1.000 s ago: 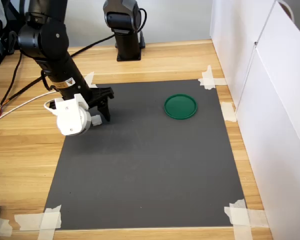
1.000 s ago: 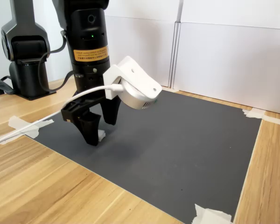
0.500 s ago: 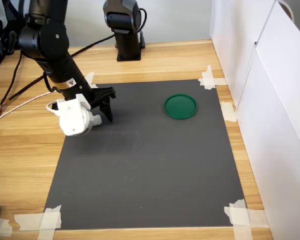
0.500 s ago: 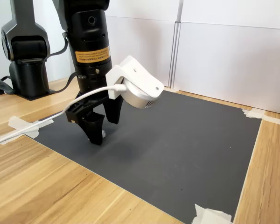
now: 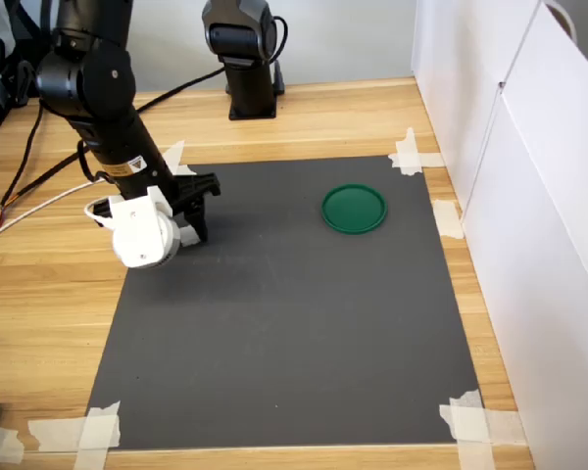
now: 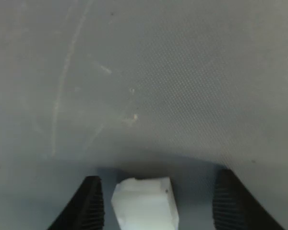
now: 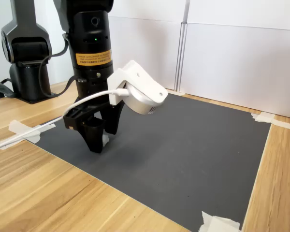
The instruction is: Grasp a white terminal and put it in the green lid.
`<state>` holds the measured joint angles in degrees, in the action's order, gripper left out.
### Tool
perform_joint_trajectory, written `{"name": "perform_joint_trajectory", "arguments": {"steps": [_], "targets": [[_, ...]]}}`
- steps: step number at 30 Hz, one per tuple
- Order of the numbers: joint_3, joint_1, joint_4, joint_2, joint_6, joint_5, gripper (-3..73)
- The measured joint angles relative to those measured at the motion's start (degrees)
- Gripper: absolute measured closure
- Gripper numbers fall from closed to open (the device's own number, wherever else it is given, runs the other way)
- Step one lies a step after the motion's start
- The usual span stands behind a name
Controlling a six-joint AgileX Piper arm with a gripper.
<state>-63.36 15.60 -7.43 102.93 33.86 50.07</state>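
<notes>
Change: gripper [image 7: 100, 141] has shifted slightly, still low over the mat [image 5: 304, 323] | Jaws: open, terminal [image 6: 145, 203] between them, ungripped | Meaning: ready to close; lid [image 5: 354, 209] well apart

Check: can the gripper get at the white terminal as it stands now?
Probably yes. In the wrist view the white terminal sits on the dark mat between the open gripper fingers, gaps on both sides, nothing between them.

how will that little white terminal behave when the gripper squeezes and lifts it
The white terminal looks like a solid plastic block, so it is probably stiff and very light. Its flat faces suggest it will sit rather than roll. It is small beside the gripper, whose jaws stand apart on either side of it, so an off-centre squeeze might twist or flick it.
</notes>
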Motion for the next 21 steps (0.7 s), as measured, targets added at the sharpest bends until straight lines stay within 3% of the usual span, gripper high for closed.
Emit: {"name": "perform_joint_trajectory", "arguments": {"steps": [13, 21], "targets": [[-0.68, 0.0, 0.44, 0.97, 0.24, 1.13, 21.8], [-0.69, 0.0, -0.67, 0.92, 0.24, 1.25, 35.7]]}}
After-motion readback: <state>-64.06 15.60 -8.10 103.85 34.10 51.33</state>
